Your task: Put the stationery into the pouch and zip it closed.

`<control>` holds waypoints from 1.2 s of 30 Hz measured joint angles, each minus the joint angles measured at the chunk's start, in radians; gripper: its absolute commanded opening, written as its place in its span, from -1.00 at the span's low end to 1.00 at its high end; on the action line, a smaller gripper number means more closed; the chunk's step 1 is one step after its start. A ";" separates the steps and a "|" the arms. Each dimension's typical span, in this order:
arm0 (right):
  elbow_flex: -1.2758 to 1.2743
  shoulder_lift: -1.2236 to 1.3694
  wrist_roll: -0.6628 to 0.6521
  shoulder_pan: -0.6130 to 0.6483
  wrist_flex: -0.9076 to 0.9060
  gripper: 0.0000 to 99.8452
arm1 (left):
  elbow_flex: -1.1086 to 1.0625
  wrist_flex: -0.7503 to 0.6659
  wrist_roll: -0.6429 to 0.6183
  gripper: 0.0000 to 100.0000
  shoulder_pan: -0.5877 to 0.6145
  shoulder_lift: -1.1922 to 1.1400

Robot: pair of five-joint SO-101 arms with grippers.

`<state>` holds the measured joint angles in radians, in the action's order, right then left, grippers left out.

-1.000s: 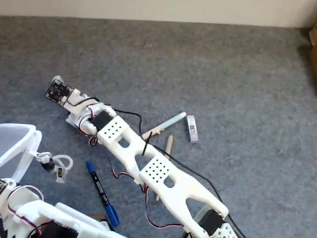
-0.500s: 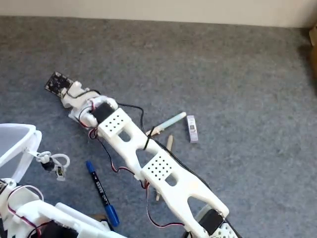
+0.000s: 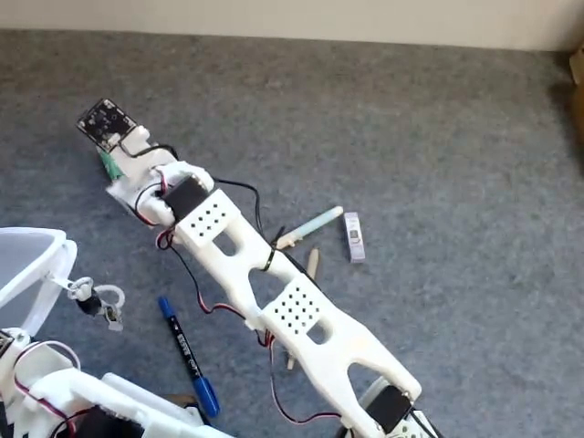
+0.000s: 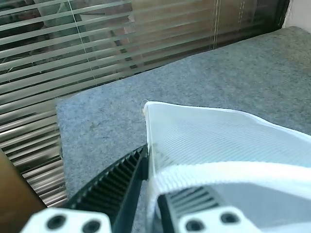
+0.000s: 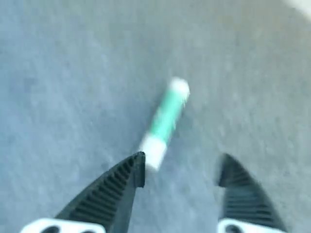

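- While the right hand (image 5: 182, 162) hangs over the grey tabletop (image 3: 438, 137) with its fingers apart, I see a green stick (image 5: 165, 119) with white ends lying flat just ahead of them. One white end sits close by a fingertip, and I can't tell whether they touch.
- From the high view, the right arm (image 3: 274, 292) stretches diagonally toward the far left, and a sliver of the green stick shows under its tip.
- My left hand (image 4: 148, 160) is clamped on the edge of the white mesh pouch (image 4: 218, 141), which sits at the left edge of the high view.
- A zip pull (image 3: 100, 301) with a small ring lies just beside the pouch.
- A blue marker (image 3: 187, 356) lies near the pouch, between the two arms.
- A pale pen (image 3: 318, 221), a lilac block (image 3: 353, 237) and a pencil (image 3: 312, 263) lie close together mid-tabletop, beside the right arm and well apart from the pouch.
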<state>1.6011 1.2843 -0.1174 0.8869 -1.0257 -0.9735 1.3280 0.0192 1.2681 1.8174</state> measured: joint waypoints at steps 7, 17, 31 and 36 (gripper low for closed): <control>-0.002 0.161 0.031 0.025 0.264 -0.42 | 0.000 0.000 0.000 -0.99 0.000 0.000; -0.002 0.273 0.031 0.052 0.388 -0.42 | 0.000 0.000 0.000 -0.99 0.000 0.000; -0.089 0.276 0.028 0.034 0.394 -0.91 | 0.000 0.000 0.000 -0.99 0.000 0.000; -0.089 0.276 -0.038 0.011 0.397 -0.99 | 0.000 0.000 0.000 -0.99 0.000 0.000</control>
<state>1.5121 1.5604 -0.1557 0.8976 -0.6283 -0.9735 1.3280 0.0192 1.2681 1.8174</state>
